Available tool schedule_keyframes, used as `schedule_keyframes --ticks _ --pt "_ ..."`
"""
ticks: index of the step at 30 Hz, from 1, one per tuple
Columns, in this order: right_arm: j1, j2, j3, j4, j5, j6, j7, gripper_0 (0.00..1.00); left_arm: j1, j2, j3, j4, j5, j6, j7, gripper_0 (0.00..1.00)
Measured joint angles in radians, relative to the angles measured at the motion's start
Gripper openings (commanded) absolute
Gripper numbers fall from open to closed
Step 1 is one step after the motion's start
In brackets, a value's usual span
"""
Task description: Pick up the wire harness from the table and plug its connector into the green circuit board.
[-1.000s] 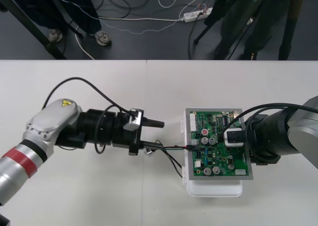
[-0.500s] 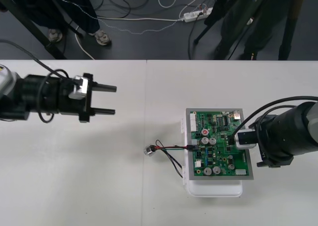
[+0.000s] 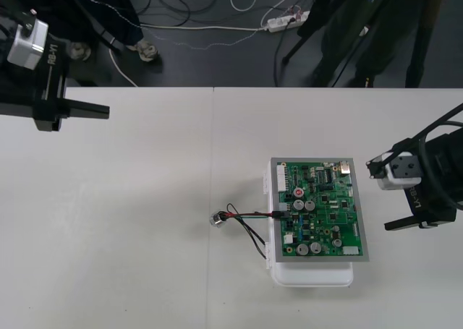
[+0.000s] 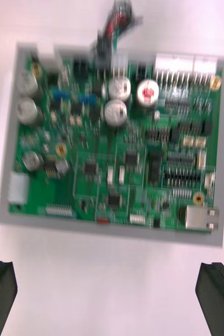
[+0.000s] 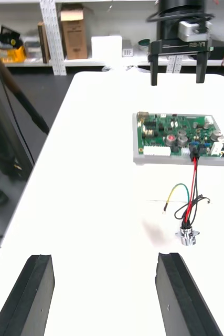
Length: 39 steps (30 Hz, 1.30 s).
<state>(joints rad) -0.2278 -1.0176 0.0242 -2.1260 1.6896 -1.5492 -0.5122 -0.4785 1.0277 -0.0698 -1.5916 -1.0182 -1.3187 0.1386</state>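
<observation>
The small wire harness (image 3: 244, 222) of thin red, black and green wires lies at centre frame on the plain light table (image 3: 130, 235). Its small black plug (image 3: 277, 215) sits in the left edge of the green circuit board (image 3: 322, 213), which rests on a white base (image 3: 311, 275). Its round metal socket (image 3: 216, 218) lies on the table just left of the board. The left gripper (image 5: 105, 258) hangs at the upper left of the front view, fingers partly spread. The right gripper (image 3: 383, 195) stands just right of the board, fingers spread wide.
</observation>
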Motion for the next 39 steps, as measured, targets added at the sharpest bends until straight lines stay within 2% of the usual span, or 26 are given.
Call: schedule_keyframes --ticks 5,11,18,25,39 --pt "-0.004 0.000 -0.040 0.083 -0.249 0.032 0.000 1.00 0.001 0.085 0.006 -0.077 0.079 0.007 0.003 0.57" --pt "-0.051 0.000 -0.051 0.099 -0.351 0.053 0.000 1.00 0.001 0.152 0.006 -0.136 0.158 0.045 0.051 0.57" --pt "-0.148 0.000 -0.086 0.137 -0.467 0.066 0.000 1.00 0.001 0.212 0.006 -0.183 0.201 0.121 0.085 0.57" --pt "-0.228 0.000 -0.092 0.200 -0.592 0.037 -0.106 1.00 0.001 0.220 0.006 -0.192 0.204 0.168 0.088 0.57" --pt "-0.268 0.000 -0.143 0.231 -0.686 0.004 -0.143 1.00 0.001 0.220 0.006 -0.213 0.204 0.191 0.088 0.57"
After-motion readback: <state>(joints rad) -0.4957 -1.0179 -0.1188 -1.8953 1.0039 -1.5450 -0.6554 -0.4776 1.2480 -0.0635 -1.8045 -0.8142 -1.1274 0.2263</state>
